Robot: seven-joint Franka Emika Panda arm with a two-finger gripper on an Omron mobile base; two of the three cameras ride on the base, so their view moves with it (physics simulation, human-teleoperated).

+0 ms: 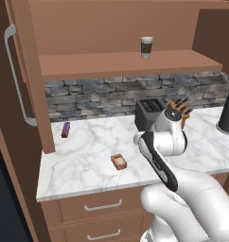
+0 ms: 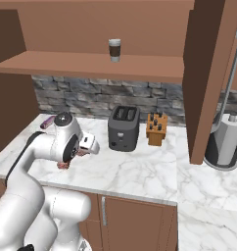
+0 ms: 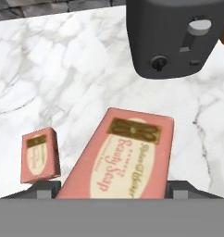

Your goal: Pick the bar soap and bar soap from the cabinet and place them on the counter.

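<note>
step: placing second bar soap [image 3: 121,155] | gripper [image 3: 113,189] clamps it widthwise | advice: lower flat onto counter [image 3: 53,83], clear of first bar soap [image 3: 39,155], then release

We are looking at a kitchen where a grey stacked-stone backsplash [image 1: 102,94] is running along the wall, and brown drawers [image 1: 103,206] with small silver handles are sitting below. A dark toaster [image 2: 123,128], a wooden knife block [image 2: 156,129] and a paper towel holder [image 2: 225,143] are standing near the wall.
</note>
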